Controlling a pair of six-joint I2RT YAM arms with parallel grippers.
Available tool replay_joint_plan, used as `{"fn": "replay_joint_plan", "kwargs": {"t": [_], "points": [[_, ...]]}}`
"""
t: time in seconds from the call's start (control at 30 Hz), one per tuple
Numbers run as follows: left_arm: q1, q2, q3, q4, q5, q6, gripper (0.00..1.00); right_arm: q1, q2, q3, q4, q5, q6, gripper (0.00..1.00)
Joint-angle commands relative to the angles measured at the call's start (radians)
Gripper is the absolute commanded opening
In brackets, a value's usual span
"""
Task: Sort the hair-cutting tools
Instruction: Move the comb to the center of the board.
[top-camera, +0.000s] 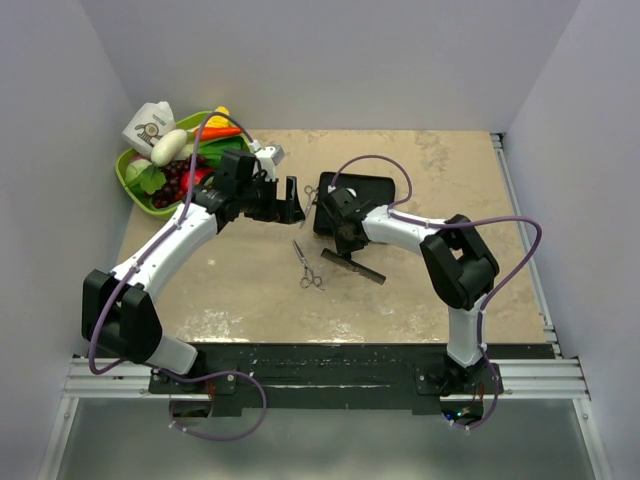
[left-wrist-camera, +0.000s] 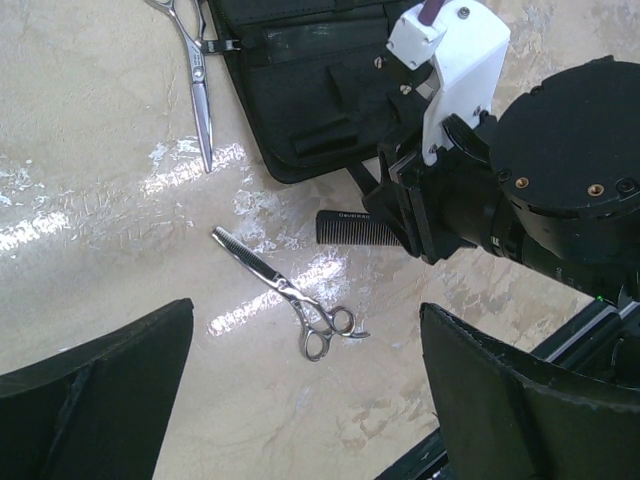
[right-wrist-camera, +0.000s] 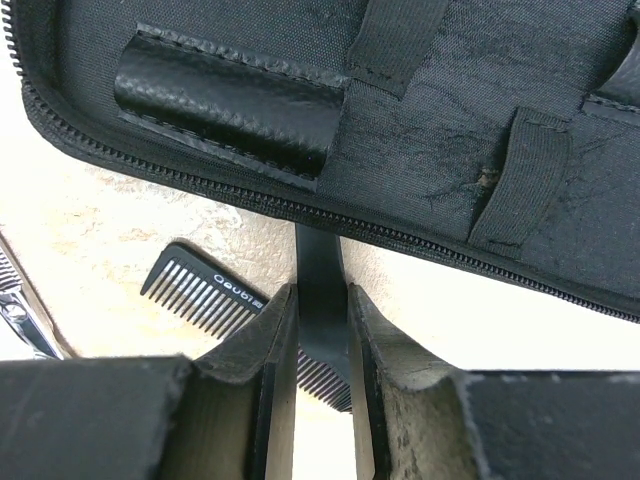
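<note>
Right hand (top-camera: 347, 243) low at the comb (top-camera: 356, 269), left hand (top-camera: 291, 200) open above the table (top-camera: 230, 290).
Top: left hand spread wide; comb just beside the case (top-camera: 365, 190). Left wrist: toothed scissors (left-wrist-camera: 285, 290) flat on the table, plain scissors (left-wrist-camera: 197, 75) at the case's edge. Right wrist: fingers (right-wrist-camera: 265, 350) narrow, astride the comb; whether they grip it, cannot tell.

Thin straight black toothed comb (right-wrist-camera: 200, 295): mid-length hidden beneath the right claw (right-wrist-camera: 320, 292) in the right wrist view. One end is lost behind that claw in the left wrist view.
Slim silver metal scissors (left-wrist-camera: 198, 90): ring handles cut off by the left wrist view's top edge.
Flat black zippered fabric case (right-wrist-camera: 450, 130): cropped at top and right. Overhead, partly covered by the white right arm (top-camera: 400, 228).
Silver metal sliver (right-wrist-camera: 12, 305), left edge, right wrist view: too little shown to tell which scissors.
Dark strip (right-wrist-camera: 320, 270) between the claw's fingers: nature, and any grip, cannot be told.
</note>
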Motion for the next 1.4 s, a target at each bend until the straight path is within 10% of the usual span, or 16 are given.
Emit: {"fn": "replay_joint_plan", "kwargs": {"t": [0.0, 0.93, 1.1, 1.37], "points": [[-0.004, -0.04, -0.007, 0.024, 0.004, 0.009, 0.99, 0.007, -0.021, -0.013, -0.037, 0.055, 0.006, 0.04], [-0.004, -0.026, -0.018, 0.031, 0.024, 0.0, 0.99, 0.26, -0.568, -0.341, -0.28, -0.124, 0.183, 0.04], [-0.004, -0.029, -0.019, 0.027, 0.02, 0.001, 0.99, 0.268, -0.582, -0.359, -0.223, -0.101, 0.208, 0.42], [-0.004, -0.052, -0.032, 0.023, 0.014, 0.006, 0.99, 0.266, -0.408, -0.275, -0.137, -0.008, 0.22, 0.58]]}}
